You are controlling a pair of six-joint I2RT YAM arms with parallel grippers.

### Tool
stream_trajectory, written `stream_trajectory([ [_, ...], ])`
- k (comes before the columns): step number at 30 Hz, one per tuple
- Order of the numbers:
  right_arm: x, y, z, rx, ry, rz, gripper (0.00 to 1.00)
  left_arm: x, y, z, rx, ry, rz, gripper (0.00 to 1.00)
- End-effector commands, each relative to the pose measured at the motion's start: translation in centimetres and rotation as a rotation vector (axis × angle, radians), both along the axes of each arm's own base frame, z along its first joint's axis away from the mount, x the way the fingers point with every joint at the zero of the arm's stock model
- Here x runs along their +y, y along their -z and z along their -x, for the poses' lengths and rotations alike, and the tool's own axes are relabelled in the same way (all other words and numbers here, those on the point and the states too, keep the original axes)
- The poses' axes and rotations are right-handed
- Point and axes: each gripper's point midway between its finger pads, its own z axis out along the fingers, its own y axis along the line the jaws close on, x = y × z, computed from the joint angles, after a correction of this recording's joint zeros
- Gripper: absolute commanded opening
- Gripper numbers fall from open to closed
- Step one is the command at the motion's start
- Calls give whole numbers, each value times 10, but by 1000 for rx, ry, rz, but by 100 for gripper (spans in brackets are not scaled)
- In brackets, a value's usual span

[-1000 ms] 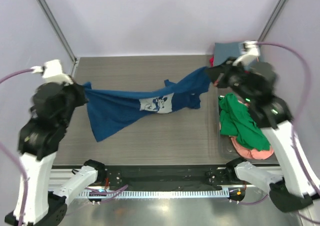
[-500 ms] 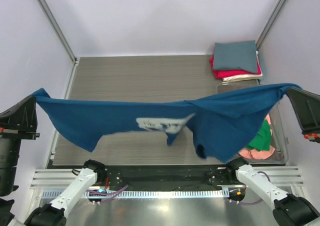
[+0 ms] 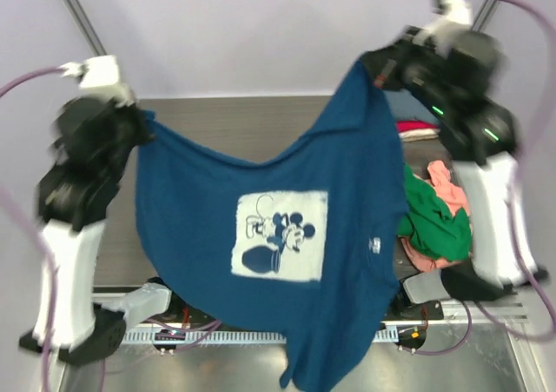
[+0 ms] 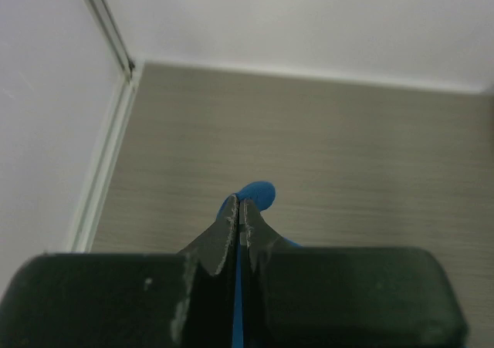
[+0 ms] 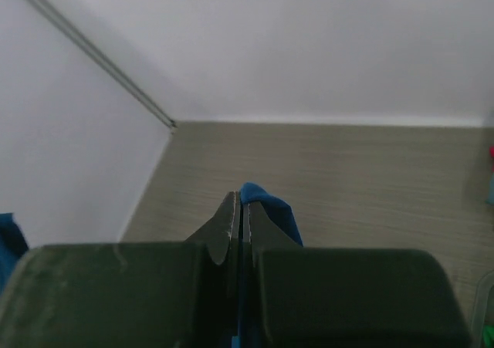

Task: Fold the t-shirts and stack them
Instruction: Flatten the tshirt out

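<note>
The navy blue Mickey Mouse t-shirt hangs spread out over the counter, filling the middle of the frame. The left jaws, upper left, and the right jaws, upper right, each pinch a top corner. A green t-shirt and a pink t-shirt lie heaped at the right.

Left arm: extended upward on the left side; wrist is held high and appears blurred.
Left gripper: jaws are pressed together, with an edge of the navy t-shirt pinched at the fingertips.
Right arm: extended upward on the right side; wrist is held higher than the left.
Right gripper: jaws are pressed together, with the same shirt's cloth pinched between them.
</note>
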Motion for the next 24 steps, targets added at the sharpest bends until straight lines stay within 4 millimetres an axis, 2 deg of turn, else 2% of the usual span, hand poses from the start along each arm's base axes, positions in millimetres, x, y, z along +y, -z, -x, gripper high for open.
stream_trajectory([
  [1,6,110,-122,230,70,133,1,-5,92,-86,266,6,-32,1],
  [2,10,138,-147,290,59,127,1,1,112,-102,315,-8,-18,0],
  [3,15,183,-187,371,64,143,8,15,155,-136,418,-55,-16,0],
  [4,14,212,-212,415,72,152,29,24,180,-154,468,-84,-6,1],
  [5,16,234,-233,443,73,157,62,32,198,-171,506,-109,5,3],
  [6,18,205,-244,384,56,137,99,45,274,-195,700,-139,11,7],
  [7,22,278,-277,504,51,162,100,58,253,-218,677,-169,46,19],
  [8,20,277,-282,506,55,144,100,61,281,-206,845,-188,50,29],
  [10,20,270,-277,510,39,134,100,62,290,-224,879,-184,58,62],
  [11,26,253,-279,450,28,128,100,61,287,-229,853,-181,71,67],
  [12,27,315,-270,583,17,164,100,58,305,-221,888,-179,75,72],
  [13,25,273,-254,497,15,140,100,57,283,-216,823,-184,85,82],
  [14,27,269,-259,433,16,121,100,58,276,-221,764,-195,103,84],
  [15,25,306,-247,513,17,129,100,56,285,-208,786,-202,113,85],
  [16,26,308,-241,519,9,126,100,54,266,-201,740,-197,125,86],
  [17,27,310,-236,526,-4,121,100,50,261,-196,725,-185,135,86],
  [18,30,325,-232,560,-15,119,100,41,258,-190,722,-158,139,86],
  [19,32,330,-230,571,-20,110,100,38,271,-179,756,-155,132,86],
  [20,39,338,-231,578,-44,104,100,37,256,-168,719,-154,131,86],
  [21,45,347,-229,591,-58,109,100,21,270,-154,758,-132,100,86],
  [22,49,352,-228,598,-68,111,99,16,268,-145,753,-122,94,86],
  [23,55,358,-228,607,-87,111,98,12,256,-134,719,-110,97,86],
  [24,60,367,-230,621,-95,111,95,2,269,-118,748,-92,98,85],
])
